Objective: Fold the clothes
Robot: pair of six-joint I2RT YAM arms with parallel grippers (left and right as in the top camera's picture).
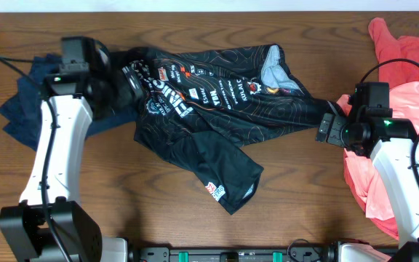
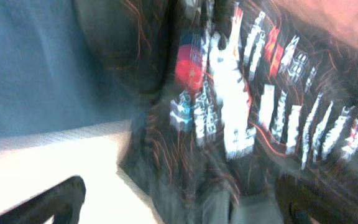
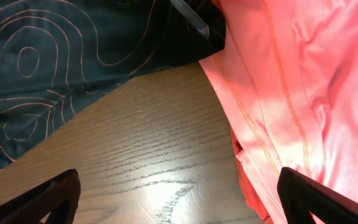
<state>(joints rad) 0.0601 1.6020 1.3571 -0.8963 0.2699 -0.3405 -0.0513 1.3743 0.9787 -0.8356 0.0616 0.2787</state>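
Sprawling black jersey (image 1: 217, 94), edge beside right claw (image 1: 323, 131), bare table (image 1: 122, 182) in front

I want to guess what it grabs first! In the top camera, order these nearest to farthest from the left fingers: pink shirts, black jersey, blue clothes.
1. black jersey: right under the left fingers.
2. blue clothes: beside them, on the left.
3. pink shirts: far off on the right.

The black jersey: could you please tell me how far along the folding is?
Nothing looks folded yet. The black jersey lies rumpled across the table; the left gripper and right gripper sit open at its ends, holding nothing. The navy garment and coral shirts lie heaped, unfolded.
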